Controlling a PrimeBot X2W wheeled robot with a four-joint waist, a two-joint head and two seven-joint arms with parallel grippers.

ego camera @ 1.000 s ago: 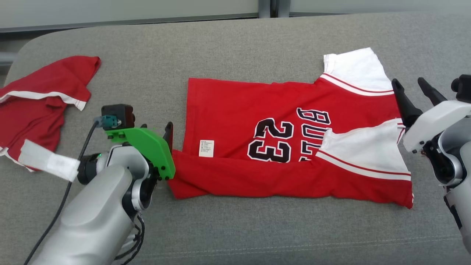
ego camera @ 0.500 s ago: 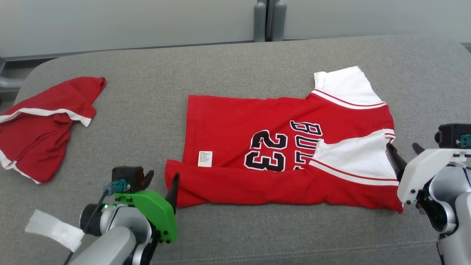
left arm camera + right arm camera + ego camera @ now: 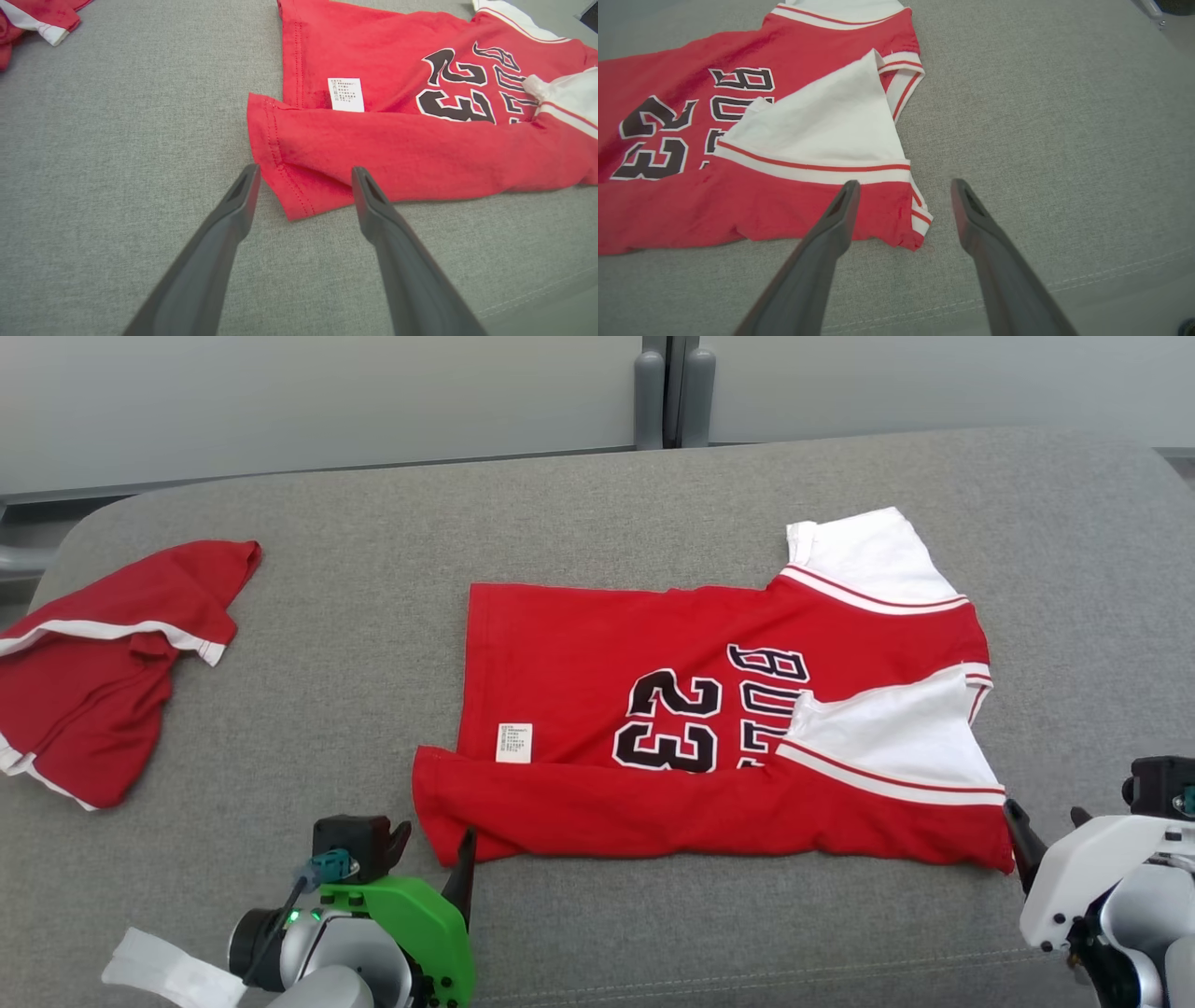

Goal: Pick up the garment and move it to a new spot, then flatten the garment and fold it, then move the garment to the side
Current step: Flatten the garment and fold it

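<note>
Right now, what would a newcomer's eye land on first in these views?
A red jersey numbered 23 lies in the middle of the grey cushion, its near long edge folded over and one white sleeve tucked across the lettering. The left fingers and right fingers hang open at its two near corners, gripping nothing. A second crumpled red garment sits at the far left.

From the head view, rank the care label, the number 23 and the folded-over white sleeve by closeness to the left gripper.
1. care label, just up-right of the left gripper.
2. number 23, middle of the jersey.
3. folded-over white sleeve, at the jersey's right end.
</note>
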